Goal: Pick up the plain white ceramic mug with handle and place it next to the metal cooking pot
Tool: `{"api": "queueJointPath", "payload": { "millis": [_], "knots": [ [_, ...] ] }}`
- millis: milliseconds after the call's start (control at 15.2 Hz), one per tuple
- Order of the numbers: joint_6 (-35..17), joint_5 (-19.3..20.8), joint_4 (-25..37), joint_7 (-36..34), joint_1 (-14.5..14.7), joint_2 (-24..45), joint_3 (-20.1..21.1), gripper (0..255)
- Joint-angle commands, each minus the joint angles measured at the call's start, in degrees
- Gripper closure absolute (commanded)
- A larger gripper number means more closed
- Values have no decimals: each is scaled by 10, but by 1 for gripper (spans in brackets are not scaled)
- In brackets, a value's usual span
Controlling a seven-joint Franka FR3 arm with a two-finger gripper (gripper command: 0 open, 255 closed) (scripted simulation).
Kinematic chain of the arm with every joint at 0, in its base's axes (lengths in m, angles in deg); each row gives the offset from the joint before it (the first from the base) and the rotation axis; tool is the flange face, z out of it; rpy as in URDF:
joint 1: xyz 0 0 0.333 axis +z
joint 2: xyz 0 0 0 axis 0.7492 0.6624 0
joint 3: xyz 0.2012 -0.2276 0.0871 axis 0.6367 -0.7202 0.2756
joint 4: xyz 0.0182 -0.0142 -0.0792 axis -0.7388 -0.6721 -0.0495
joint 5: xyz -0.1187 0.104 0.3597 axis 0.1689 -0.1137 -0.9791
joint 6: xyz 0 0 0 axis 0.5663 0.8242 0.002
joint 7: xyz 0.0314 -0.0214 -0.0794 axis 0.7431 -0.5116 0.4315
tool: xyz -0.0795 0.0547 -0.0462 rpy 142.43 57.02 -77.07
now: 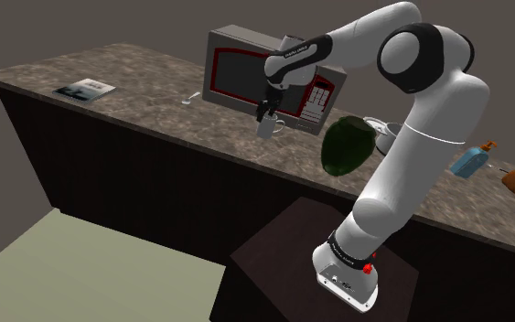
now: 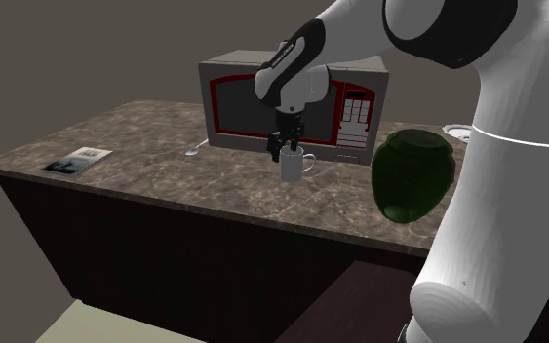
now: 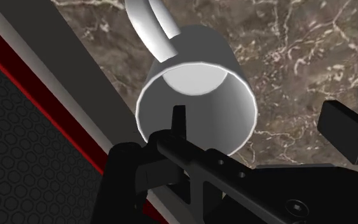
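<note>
- Shoulder view: the white mug (image 1: 266, 128) is seen standing on the marble counter (image 1: 145, 105), just in front of the microwave (image 1: 241, 73). The gripper (image 1: 266, 115) is poised right at its rim. The mug is judged not yet lifted, so grasp, carry and placing are all left.
- Shoulder view: a pale vessel, taken to be the pot (image 1: 383, 128), is found further to this view's right, partly behind a dark green jar (image 1: 347, 144). The jar is set between mug and pot, so a route over or round it is called for.
- Second exterior view: the mug (image 2: 294, 166) is shown upright, handle toward this view's right, well back from the counter's front edge. Bare counter is left on this view's left, as far as a spoon (image 2: 196, 149) and a booklet (image 2: 77, 161).
- Wrist view: the fingers (image 3: 179, 124) are spread wide, one over the mug's mouth, the other outside its wall and apart from it. Nothing is clasped. The microwave door is close beside the mug, so little room is left there.
</note>
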Motion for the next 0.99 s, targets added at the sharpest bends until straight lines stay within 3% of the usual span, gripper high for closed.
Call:
{"api": "queueJointPath", "payload": {
  "millis": [0, 528, 594, 924],
  "knots": [
    [-18, -4, -7, 3, -1, 10, 1, 0],
    [-17, -4, -7, 3, -1, 10, 1, 0],
    [-17, -4, -7, 3, -1, 10, 1, 255],
    [-17, -4, -7, 3, -1, 10, 1, 255]
  ]
}}
